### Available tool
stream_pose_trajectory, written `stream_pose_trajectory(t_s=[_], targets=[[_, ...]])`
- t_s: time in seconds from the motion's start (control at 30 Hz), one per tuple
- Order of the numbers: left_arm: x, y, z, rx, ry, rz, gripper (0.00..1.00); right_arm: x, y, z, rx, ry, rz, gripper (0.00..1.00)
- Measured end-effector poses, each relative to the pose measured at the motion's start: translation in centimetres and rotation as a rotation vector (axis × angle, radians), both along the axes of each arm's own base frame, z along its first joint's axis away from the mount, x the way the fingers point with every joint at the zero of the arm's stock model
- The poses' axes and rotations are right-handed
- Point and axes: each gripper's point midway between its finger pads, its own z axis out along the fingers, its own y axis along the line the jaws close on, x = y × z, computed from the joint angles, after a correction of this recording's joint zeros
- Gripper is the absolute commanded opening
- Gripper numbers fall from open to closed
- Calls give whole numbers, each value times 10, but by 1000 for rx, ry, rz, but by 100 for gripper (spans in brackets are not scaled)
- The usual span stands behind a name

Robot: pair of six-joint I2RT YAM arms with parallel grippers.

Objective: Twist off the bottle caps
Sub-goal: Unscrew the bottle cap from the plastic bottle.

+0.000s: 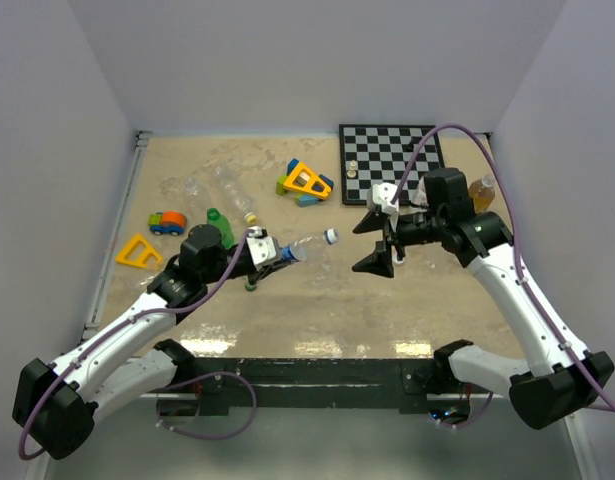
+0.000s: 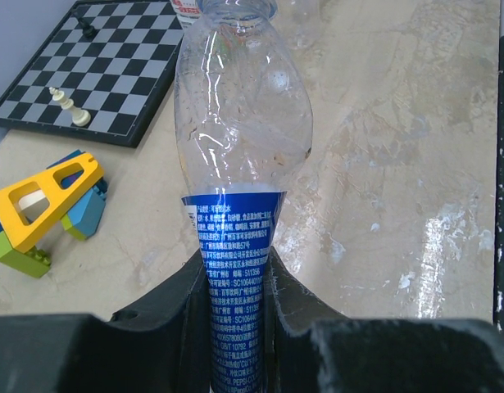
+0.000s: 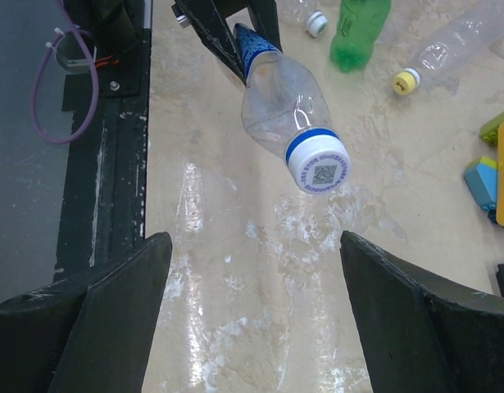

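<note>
Clear plastic first. In the top view your left gripper is clenched on the base end of a clear bottle, with the neck pointing right across the table. Its white cap sits on the neck, screwed on. Your right gripper faces that cap with its jaws spread wide and nothing between them, near the cap but not touching. A green bottle lies just behind your left wrist. Beside it is a yellow cap on a second clear bottle. The chessboard is at far right, and the toy blocks are left of it.

In the left wrist view, both fingers press the blue label at the clear bottle's lower end, and the body runs away from you. You can't see the cap because the neck is cut off at the top edge. The chessboard with a pale chess piece is at upper left, with the toy blocks below it.

In the right wrist view, the white cap, with its blue ring, points at your camera. It hangs above the table, ahead of your open fingers and nearer the right-hand one. The green bottle and yellow cap lie beyond.
</note>
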Motion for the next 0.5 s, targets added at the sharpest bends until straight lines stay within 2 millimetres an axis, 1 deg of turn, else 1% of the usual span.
stream_pose_trajectory(t_s=[0.3,0.5], targets=[[4,2,-1,10,-13,21,0,7,-5,1,18,31,-18,88],[6,3,-1,16,-18,34,0,20,-4,5,30,83,-30,87]])
